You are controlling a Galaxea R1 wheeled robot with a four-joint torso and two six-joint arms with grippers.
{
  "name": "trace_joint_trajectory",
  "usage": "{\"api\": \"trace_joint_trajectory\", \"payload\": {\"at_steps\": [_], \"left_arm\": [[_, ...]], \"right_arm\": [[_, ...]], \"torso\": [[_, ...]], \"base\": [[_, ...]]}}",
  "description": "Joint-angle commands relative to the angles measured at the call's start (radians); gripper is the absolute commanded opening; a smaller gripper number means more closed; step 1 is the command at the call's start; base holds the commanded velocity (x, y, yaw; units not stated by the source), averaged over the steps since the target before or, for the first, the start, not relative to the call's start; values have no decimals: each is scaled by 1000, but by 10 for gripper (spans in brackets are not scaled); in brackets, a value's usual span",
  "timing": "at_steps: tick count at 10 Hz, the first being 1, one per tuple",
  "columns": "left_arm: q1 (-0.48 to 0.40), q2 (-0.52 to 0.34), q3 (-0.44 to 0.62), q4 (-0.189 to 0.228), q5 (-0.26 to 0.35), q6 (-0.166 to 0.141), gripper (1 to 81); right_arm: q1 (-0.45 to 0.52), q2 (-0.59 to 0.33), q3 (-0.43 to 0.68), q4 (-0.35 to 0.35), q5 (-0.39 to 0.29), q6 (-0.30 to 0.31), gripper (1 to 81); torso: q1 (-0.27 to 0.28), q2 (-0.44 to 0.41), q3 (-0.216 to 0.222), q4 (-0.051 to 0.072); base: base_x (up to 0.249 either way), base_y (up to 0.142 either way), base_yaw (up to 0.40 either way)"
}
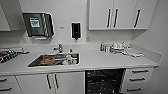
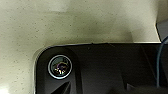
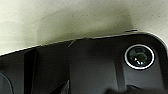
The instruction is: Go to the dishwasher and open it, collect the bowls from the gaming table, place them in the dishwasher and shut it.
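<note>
We faced a long white counter with white wall cabinets above it. Under it stood the dishwasher, its front gone from the opening and its dark racked inside showing, set between white cabinet doors and a stack of drawers. We judged the opening step done and the step in hand to be the trip for the bowls at the gaming table. The racks looked dark and cluttered, and we could not tell what, if anything, sat in them.

Whether either pincer was spread or pressed together we could not tell. Each wrist camera gave us its own dark plate, the left and the right, and beyond each a pale speckled surface. So we could place the dishwasher only as ahead of both pincers and low, not as near or far from them.

As we judged it, the next move called for clearing the open appliance without brushing it, since the door probably hung low in front of the base.

The steel sink was sunk in the counter beside the dishwasher's bay and held an orange-brown item and some pale dishes we could not name. On the wall hung a paper towel dispenser and a smaller black soap dispenser. A tap stood behind the sink, and small bottles clustered at the back of the counter above the dishwasher
</note>
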Motion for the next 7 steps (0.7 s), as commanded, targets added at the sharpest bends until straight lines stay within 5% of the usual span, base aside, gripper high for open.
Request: {"api": "trace_joint_trajectory", "payload": {"at_steps": [1,7], "left_arm": [[-46,-5,-10,4,36,13,811],[-48,-2,-9,5,44,27,811]], "right_arm": [[58,-4,-2,2,-56,-3,811],[68,2,-2,2,-55,0,811]], "torso": [[-64,99,0,0],[-203,318,0,0]], "base": [[0,0,0],[0,0,0]]}}
